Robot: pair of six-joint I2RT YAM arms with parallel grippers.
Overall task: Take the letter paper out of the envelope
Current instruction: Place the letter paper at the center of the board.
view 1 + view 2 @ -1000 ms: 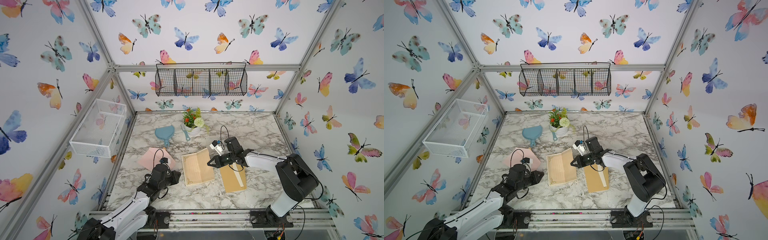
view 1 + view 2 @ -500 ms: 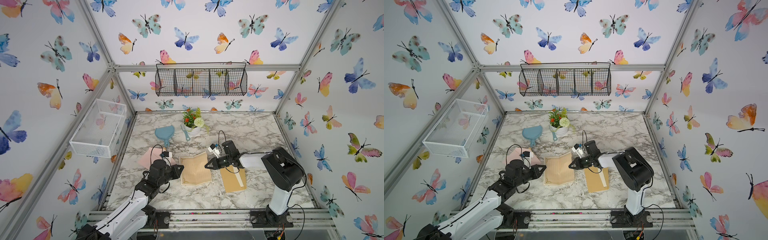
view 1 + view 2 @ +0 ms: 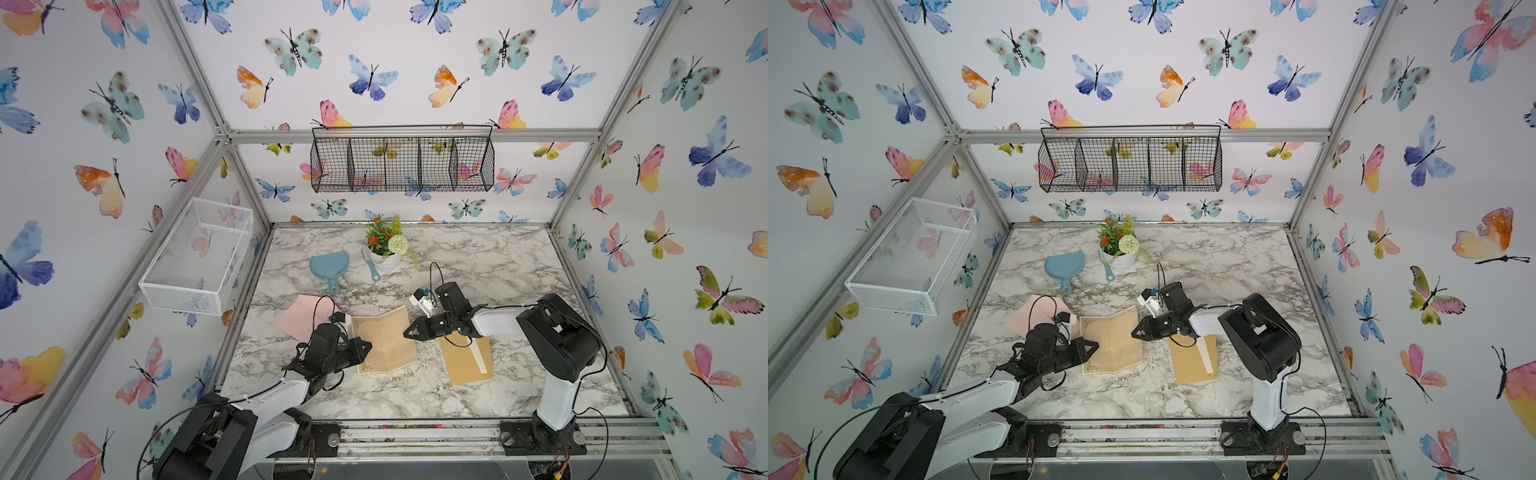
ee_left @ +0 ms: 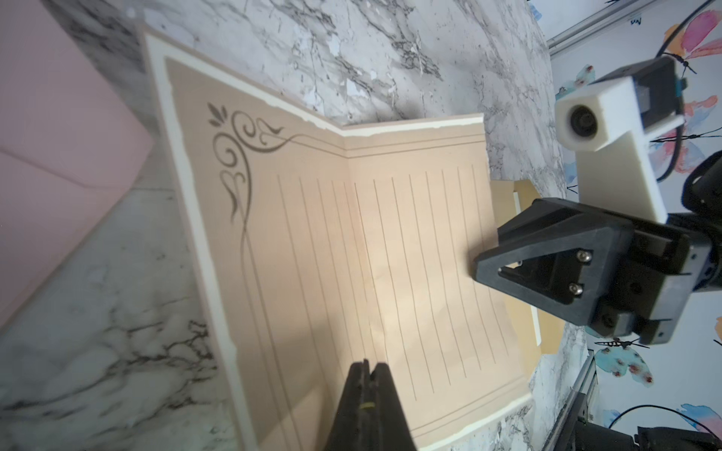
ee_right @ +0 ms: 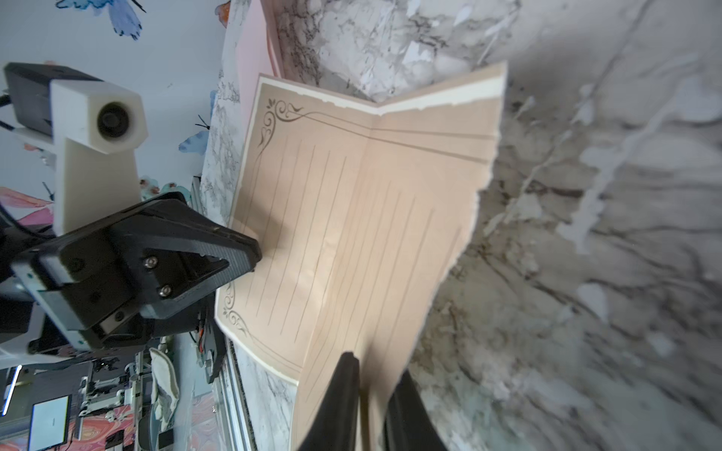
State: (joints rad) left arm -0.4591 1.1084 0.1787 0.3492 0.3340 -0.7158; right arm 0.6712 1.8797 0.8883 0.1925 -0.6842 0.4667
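Observation:
The letter paper (image 3: 386,340) (image 3: 1115,345), tan with ruled lines and a scroll border, lies unfolded outside the envelope between my two grippers. The brown envelope (image 3: 465,361) (image 3: 1192,361) lies flat to its right. My left gripper (image 3: 368,347) (image 4: 367,369) is shut above the paper, inside its left edge. My right gripper (image 3: 406,332) (image 5: 375,375) is at the paper's right edge. Its jaws stand slightly apart with that edge between them. Both wrist views show the sheet (image 4: 390,254) (image 5: 351,218) creased down the middle.
A pink envelope (image 3: 301,318) lies by the left arm. At the back of the table are a blue dustpan (image 3: 329,266), a small brush (image 3: 371,266) and a flower pot (image 3: 386,249). A black wire basket (image 3: 401,164) and a white one (image 3: 199,257) hang on the walls.
My left gripper has moved right over the paper's left edge and closed. The right gripper's jaws have parted slightly. The paper has stayed open.

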